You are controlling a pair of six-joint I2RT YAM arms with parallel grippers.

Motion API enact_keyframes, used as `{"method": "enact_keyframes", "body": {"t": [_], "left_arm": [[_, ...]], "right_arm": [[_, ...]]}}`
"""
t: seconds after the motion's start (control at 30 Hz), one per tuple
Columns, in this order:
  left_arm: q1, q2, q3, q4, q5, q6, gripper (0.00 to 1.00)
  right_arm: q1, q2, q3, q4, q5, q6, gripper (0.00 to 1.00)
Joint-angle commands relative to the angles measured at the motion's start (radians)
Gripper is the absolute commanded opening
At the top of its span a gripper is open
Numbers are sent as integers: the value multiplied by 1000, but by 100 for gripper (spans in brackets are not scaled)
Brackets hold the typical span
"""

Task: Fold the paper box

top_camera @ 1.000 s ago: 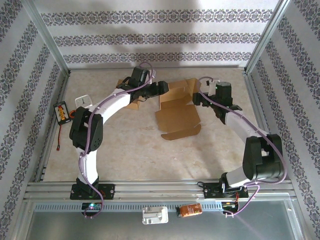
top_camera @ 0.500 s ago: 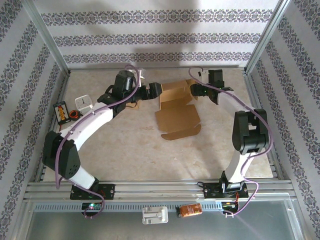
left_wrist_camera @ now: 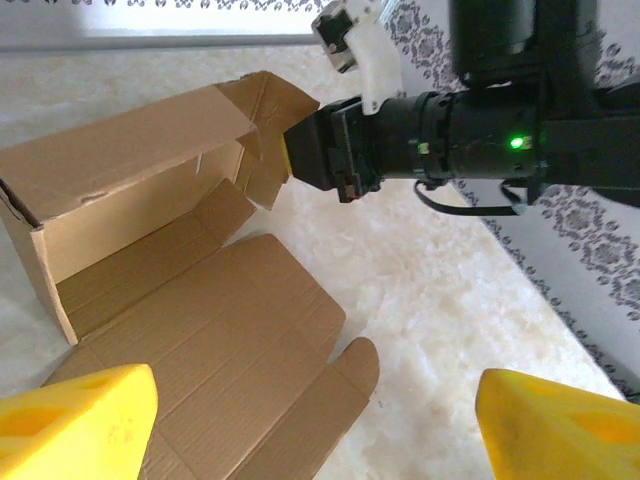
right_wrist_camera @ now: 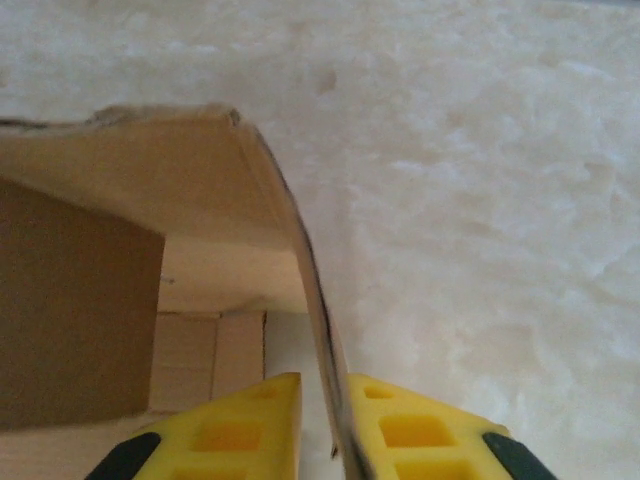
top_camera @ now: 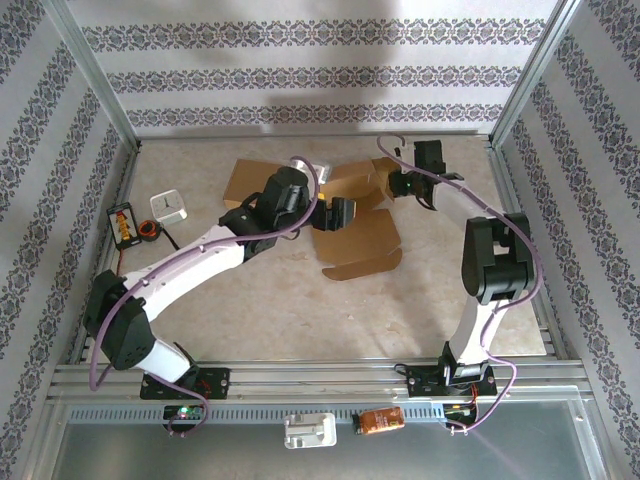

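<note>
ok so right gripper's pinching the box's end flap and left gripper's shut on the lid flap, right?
No: the left gripper is open, fingers spread above the lid flap, holding nothing, as the left wrist view shows. The right gripper is still closing on the end flap of the cardboard box.

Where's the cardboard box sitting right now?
Seen from above, the cardboard box lies open toward the back middle of the table; the right gripper is closing on its right wall, and the open left gripper hovers over its left side.
</note>
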Motion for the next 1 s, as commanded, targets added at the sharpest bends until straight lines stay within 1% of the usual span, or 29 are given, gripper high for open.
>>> {"method": "enact_keyframes", "body": {"t": [0.0, 0.1, 0.2, 0.27, 0.3, 0.37, 0.4, 0.43, 0.47, 0.53, 0.57, 0.63, 0.67, 0.7, 0.77, 0.83, 0.87, 0.9, 0.97], "left_arm": [[-33, 59, -30, -6, -75, 21, 81], [-57, 109, -40, 5, -90, 7, 80], [-71, 142, -68, 46, -81, -18, 76], [-76, 151, -90, 74, -69, -26, 74], [-78, 151, -100, 81, -66, -27, 74], [-81, 143, -121, 97, -48, -22, 74], [-81, 136, -135, 112, -25, -14, 74], [-82, 126, -151, 133, 4, 1, 74], [-83, 115, -168, 155, 22, -1, 74], [-83, 99, -189, 179, 40, -4, 74], [-82, 96, -193, 179, 50, -3, 75], [-83, 90, -194, 169, 59, 2, 75], [-83, 88, -198, 168, 61, 2, 75], [-83, 85, -200, 170, 62, 3, 76], [-82, 77, -210, 181, 64, 10, 76], [-83, 72, -217, 187, 57, 15, 76], [-83, 69, -220, 188, 53, 16, 76], [-83, 68, -222, 193, 50, 16, 76], [-83, 73, -228, 203, 44, 13, 76]], "right_arm": [[16, -109, -59, -26, 5, 88, 16], [38, -166, -114, -46, 37, 160, 12], [58, -208, -161, -57, 68, 214, 11], [73, -236, -197, -42, 84, 208, 12], [77, -244, -203, -31, 87, 194, 15], [73, -241, -197, -21, 96, 144, 32], [66, -226, -181, -26, 97, 123, 44], [53, -202, -153, -44, 79, 97, 59], [38, -174, -118, -65, 53, 74, 68], [16, -120, -55, -96, 43, 52, 78], [7, -95, -27, -98, 30, 40, 81], [-1, -52, 13, -89, 17, 16, 86], [-1, -28, 38, -84, 12, -2, 86], [-1, -8, 57, -80, 11, -12, 85], [-4, 41, 102, -72, -9, -31, 80], [-6, 81, 141, -78, -21, -33, 68], [-6, 99, 159, -83, -25, -34, 59], [-6, 109, 169, -81, -26, -28, 47], [-7, 111, 174, -76, -35, -16, 20]]}}
